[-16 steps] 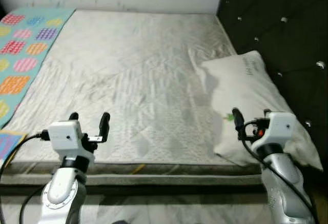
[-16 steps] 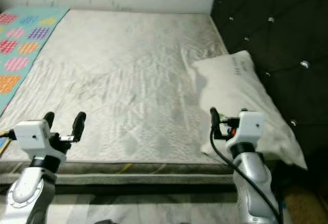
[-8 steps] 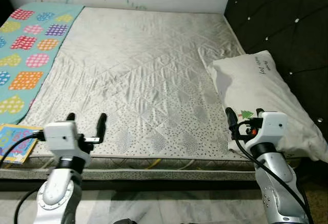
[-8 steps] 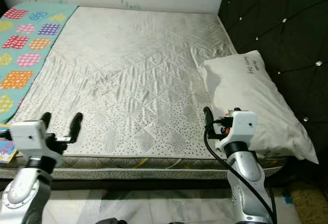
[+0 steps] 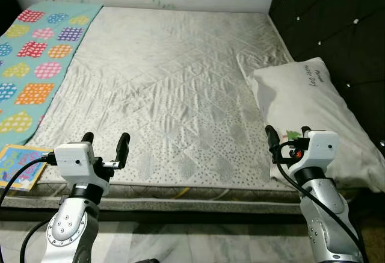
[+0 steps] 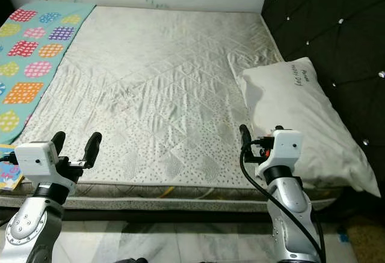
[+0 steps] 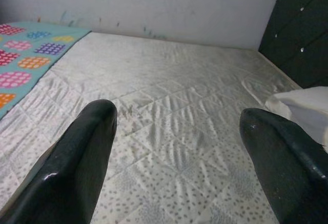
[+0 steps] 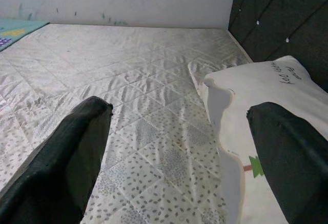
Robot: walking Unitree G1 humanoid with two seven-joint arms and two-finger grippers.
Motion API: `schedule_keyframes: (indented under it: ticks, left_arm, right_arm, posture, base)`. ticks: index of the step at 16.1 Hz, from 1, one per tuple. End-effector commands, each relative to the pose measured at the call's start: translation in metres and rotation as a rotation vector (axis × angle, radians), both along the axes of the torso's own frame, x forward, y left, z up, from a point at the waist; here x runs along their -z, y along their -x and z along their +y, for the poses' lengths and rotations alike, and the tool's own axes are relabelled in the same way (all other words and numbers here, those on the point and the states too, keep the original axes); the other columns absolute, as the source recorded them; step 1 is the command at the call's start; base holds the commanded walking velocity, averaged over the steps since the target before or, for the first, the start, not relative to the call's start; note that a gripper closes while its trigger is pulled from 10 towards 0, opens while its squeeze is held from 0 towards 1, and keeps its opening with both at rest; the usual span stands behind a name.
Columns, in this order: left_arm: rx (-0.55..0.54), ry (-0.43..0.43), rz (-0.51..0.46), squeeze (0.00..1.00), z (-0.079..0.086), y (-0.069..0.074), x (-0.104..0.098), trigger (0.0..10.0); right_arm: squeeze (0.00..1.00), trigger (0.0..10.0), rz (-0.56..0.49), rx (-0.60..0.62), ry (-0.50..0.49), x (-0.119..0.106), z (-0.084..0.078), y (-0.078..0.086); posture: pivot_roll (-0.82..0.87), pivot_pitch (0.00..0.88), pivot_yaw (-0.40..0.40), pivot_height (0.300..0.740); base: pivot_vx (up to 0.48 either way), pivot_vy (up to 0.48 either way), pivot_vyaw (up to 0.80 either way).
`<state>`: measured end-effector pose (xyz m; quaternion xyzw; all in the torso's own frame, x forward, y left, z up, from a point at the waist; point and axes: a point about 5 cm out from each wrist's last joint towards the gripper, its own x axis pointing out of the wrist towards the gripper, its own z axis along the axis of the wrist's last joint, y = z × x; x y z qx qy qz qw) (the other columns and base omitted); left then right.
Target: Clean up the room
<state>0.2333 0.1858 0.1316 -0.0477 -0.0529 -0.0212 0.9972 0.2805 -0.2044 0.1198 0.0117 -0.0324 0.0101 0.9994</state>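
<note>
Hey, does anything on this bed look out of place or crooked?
The white pillow lies at a slant along the dark tufted headboard, its near corner hanging past the edge of the grey quilted mattress. A colourful flat book sits at the near left corner, overhanging the edge.

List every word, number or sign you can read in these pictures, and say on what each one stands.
Pillow: a line of dark handwriting-style words near its top corner, too small and blurred to read; a small green tree picture lower down, no words with it.
Book: bright cover, no text legible.
Blanket: coloured patterned shapes, no writing.
</note>
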Motion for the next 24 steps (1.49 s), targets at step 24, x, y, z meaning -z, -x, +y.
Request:
schedule_keyframes:
  ticks: [24]
  left_arm:
    - [0.023, -0.020, 0.002, 0.00, -0.0012, -0.0009, -0.0004, 10.0]
  right_arm:
    - [0.00, 10.0, 0.000, 0.025, -0.013, 0.0027, -0.0014, -0.0021]
  posture:
    - [-0.01, 0.107, -0.027, 0.740]
  base:
    - [0.241, 0.000, -0.08]
